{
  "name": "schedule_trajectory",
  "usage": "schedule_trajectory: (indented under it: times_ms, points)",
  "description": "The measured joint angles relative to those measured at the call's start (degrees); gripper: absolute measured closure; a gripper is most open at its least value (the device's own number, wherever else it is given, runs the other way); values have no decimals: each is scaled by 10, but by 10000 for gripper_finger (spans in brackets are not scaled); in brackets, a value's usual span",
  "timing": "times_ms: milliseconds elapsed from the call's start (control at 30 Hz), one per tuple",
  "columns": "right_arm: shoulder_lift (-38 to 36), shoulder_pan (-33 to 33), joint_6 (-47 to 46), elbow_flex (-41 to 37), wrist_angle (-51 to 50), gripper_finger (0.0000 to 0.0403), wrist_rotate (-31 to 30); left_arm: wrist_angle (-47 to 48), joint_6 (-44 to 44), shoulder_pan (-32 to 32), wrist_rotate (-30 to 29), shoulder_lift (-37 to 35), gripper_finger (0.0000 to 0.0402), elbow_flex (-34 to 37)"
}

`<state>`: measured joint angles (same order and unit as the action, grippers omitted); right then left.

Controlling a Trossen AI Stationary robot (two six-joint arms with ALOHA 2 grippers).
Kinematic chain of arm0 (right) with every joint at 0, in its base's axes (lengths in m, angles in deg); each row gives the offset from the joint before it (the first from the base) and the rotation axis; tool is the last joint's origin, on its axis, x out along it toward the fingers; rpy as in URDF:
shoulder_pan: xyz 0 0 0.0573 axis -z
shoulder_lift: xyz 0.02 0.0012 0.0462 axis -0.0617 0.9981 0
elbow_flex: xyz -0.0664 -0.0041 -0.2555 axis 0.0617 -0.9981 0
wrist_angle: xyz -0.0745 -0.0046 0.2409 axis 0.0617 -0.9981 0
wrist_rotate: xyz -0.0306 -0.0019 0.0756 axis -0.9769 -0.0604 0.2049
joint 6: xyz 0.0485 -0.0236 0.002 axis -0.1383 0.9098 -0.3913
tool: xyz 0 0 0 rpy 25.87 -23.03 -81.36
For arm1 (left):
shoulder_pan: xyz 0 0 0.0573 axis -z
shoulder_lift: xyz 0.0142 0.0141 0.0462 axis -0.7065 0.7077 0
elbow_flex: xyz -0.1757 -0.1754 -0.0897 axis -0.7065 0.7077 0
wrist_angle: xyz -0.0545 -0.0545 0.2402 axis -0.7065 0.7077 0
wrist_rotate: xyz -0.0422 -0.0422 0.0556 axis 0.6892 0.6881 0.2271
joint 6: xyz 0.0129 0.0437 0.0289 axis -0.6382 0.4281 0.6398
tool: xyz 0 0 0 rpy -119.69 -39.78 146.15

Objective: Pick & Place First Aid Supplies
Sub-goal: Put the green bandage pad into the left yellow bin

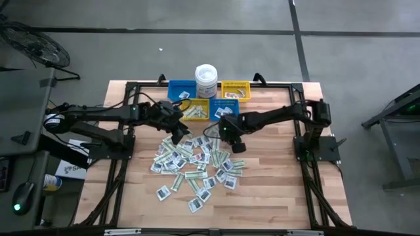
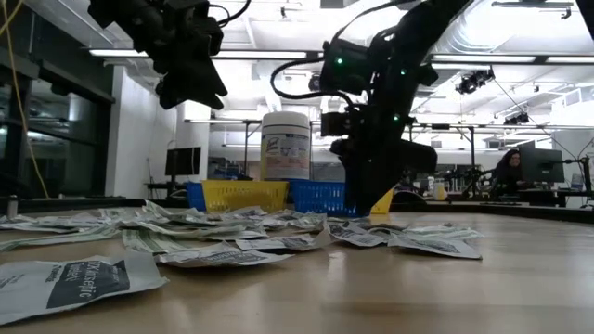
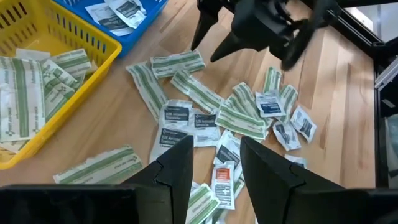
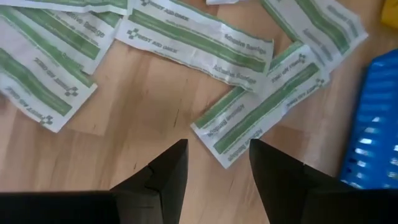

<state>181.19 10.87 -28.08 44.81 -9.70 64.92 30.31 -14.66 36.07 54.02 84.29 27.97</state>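
Over on the wooden table (image 1: 275, 196), a loose heap of small flat paper first aid packets (image 1: 197, 167), white squares with dark print mixed with longer green-and-white strips, lies spread across the middle, in front of the bins. The right end effector (image 4: 214, 158) hangs low over the bare wood at the heap's far edge, just beside a green-and-white adhesive bandage strip (image 4: 261, 112); its two dark fingers stand apart with nothing between them. The left end effector (image 3: 216, 158) hovers higher above the pile, fingers likewise spread and empty, looking down on the white square packets (image 3: 177, 121). Behind the heap sit a yellow plastic mesh bin (image 3: 56, 68) already holding several green-and-white strips, and a blue plastic mesh bin (image 3: 118, 15) with a few white packets inside. A white lidded tub (image 1: 206, 78) stands at the table's far edge between two more bins.
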Motion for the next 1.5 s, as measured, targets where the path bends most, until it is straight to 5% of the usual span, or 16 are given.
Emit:
schedule_trajectory:
  times_ms: [533,933,1500]
  points:
    - [17,13,25,1,34,238,51,0,-3,-1,-3,0,268,0]
    - [55,21,-50,5,-1,243,66,4,-3,-1,-1,0,268,0]
    - [56,7,-131,3,-19,357,43,5,-2,-1,-1,0,268,0]
